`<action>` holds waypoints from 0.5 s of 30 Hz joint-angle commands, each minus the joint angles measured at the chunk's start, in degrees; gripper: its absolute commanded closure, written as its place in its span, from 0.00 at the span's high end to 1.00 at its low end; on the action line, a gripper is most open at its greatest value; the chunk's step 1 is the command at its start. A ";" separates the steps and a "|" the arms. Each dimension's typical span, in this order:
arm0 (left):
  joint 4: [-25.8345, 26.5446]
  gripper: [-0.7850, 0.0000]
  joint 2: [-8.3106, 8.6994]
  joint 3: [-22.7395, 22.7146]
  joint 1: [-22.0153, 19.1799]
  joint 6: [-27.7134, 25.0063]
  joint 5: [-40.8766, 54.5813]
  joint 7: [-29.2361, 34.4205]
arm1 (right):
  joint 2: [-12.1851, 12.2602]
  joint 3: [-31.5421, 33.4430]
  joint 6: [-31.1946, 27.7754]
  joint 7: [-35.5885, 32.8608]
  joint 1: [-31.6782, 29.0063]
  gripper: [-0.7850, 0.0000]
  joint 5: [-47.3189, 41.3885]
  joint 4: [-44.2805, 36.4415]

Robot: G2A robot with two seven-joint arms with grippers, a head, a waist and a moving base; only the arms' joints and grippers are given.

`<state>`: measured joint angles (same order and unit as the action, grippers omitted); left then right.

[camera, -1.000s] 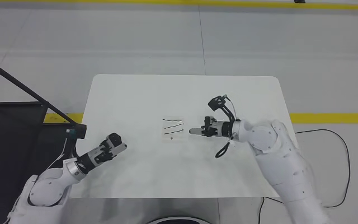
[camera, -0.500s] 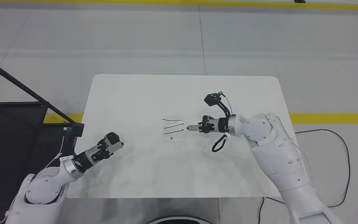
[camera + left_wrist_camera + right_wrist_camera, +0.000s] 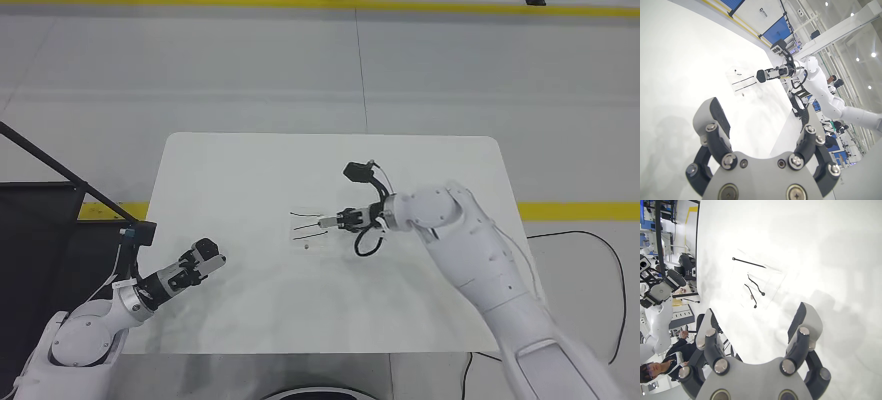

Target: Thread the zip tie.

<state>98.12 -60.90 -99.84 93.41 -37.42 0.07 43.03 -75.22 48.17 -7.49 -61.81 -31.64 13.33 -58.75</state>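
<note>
Now, approach step: over the table [image 3: 250,170], right gripper [image 3: 757,311] hovers with fingers spread, left gripper [image 3: 762,106] well apart, also spread. The zip ties [image 3: 749,262] lie flat mid-table just beside the right one, ungripped. Next likely calls for a low pinch on one thin tie.

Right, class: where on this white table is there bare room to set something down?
Bare: the far strip of the white table, from the black zip ties to the far edge, and the near strip between the left gripper and the right arm. Crowded: the centre, where the right gripper sits beside the ties on their clear sheet.
</note>
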 commanded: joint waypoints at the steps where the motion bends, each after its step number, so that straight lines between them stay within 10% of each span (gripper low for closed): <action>1: 0.00 1.00 0.00 0.00 0.00 0.00 0.00 0.00 | -0.49 -0.76 -0.18 0.28 0.97 0.65 -0.44 1.86; 15: 0.00 1.00 0.00 0.00 0.00 0.00 0.00 0.00 | -2.84 -3.60 -2.75 0.14 4.78 0.45 -3.01 9.54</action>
<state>98.12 -60.90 -99.84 93.41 -37.43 0.07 43.03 -77.93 44.71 -10.08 -61.69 -27.06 10.46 -49.63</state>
